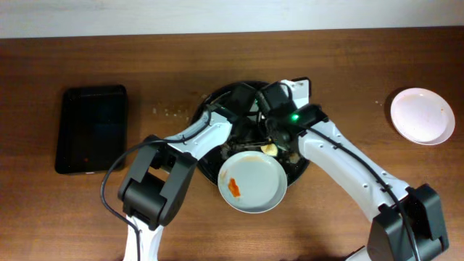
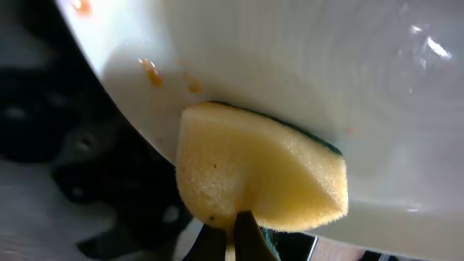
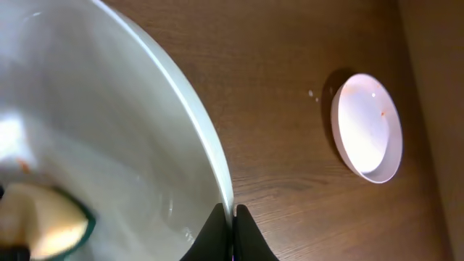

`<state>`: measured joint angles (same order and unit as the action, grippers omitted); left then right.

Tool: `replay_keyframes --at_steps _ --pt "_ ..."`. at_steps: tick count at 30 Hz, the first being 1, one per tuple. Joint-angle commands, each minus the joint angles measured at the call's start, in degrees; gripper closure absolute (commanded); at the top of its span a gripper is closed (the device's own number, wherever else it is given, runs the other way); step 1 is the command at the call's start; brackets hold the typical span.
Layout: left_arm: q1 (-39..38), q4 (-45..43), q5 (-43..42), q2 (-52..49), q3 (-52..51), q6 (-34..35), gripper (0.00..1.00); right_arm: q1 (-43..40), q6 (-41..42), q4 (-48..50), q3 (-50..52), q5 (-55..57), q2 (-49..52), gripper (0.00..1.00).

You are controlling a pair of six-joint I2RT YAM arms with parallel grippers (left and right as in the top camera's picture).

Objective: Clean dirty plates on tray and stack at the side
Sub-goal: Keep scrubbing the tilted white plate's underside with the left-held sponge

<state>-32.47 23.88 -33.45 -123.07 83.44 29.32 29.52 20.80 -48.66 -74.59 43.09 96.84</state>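
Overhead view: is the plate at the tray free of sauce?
No, the plate carries a red-orange smear near its left edge.

Honestly this is looking like a robotics lab bench playing at being a kitchen: a cabled left arm [image 1: 156, 190] and right arm [image 1: 348, 161] are leaning in over a brown wood-grain counter [image 1: 348, 65], with a plain pale strip [image 1: 217, 14] running along its far edge. The kitchen-ish stuff is sitting there like a staged test set – a sauce-smeared plate [image 1: 255, 181], a second plate [image 1: 423, 116] off to one side, a round black tray [image 1: 205, 103], a black rectangular tray [image 1: 92, 129] and a yellow sponge [image 2: 254, 174].
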Motion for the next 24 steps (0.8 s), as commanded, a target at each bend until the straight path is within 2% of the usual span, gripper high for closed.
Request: replay_keyframes --at_steps 1,14,18,24 --pt "2.03 -0.94 1.01 -0.7 -0.2 1.09 1.0 0.96 0.5 -0.02 -1.4 2.62 0.28 0.96" --pt "8.15 -2.86 3.58 -0.74 -0.02 2.12 1.0 0.96 0.48 -0.7 -1.38 2.62 0.28 0.96" --pt "8.98 -2.86 -2.45 -0.72 0.31 2.12 1.0 0.96 0.5 -0.79 -1.38 2.62 0.28 0.96" --pt "6.25 -2.6 -11.15 -0.68 0.31 2.62 1.0 0.96 0.48 0.74 -1.38 3.72 0.28 0.96"
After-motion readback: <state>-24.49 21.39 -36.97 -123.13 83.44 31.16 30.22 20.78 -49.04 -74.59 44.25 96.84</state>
